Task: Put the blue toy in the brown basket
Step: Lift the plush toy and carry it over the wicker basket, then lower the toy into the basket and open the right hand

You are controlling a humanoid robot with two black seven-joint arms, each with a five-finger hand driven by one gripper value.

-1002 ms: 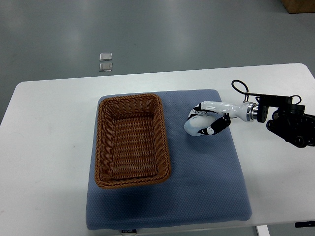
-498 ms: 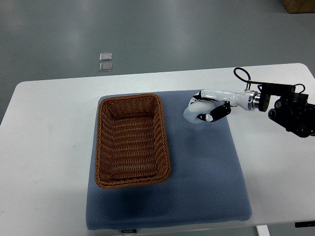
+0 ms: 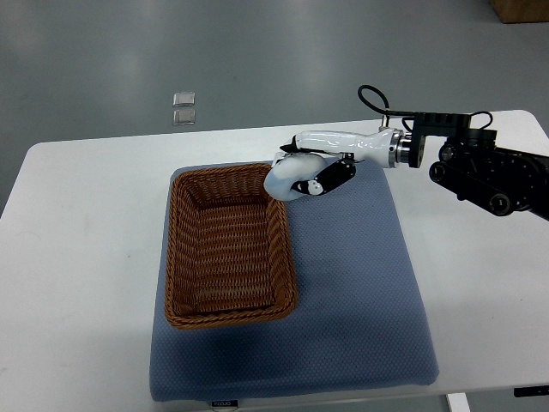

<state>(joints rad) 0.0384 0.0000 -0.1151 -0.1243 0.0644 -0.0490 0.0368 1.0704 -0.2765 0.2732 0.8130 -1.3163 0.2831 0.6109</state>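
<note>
My right hand (image 3: 310, 172) hangs over the far right corner of the brown basket (image 3: 230, 246), its white fingers (image 3: 330, 178) curled around the blue toy (image 3: 285, 182), a pale, rounded lump that shows between them. The toy is held clear of the blue mat (image 3: 360, 292) and sits just at the basket's right-hand rim, near that far corner; whether it is over the rim itself or a shade outside it, the view from above does not settle. My right forearm, white at the hand and black at the wrist, reaches in from the right edge across the far right part of the white table (image 3: 77, 257), a black cable looping above the wrist joint.

The basket, woven and rectangular, lies lengthwise on the left half of the mat, with nothing visible inside it. The mat covers the middle of the table and runs to its near edge, where a small label (image 3: 224, 401) shows on the hem. The right half of the mat lies bare. Beyond the far edge of the table, on the grey floor, are two small square floor plates (image 3: 184, 108), one just behind the other. A corner of a brown box (image 3: 521, 9) shows at the upper right.
</note>
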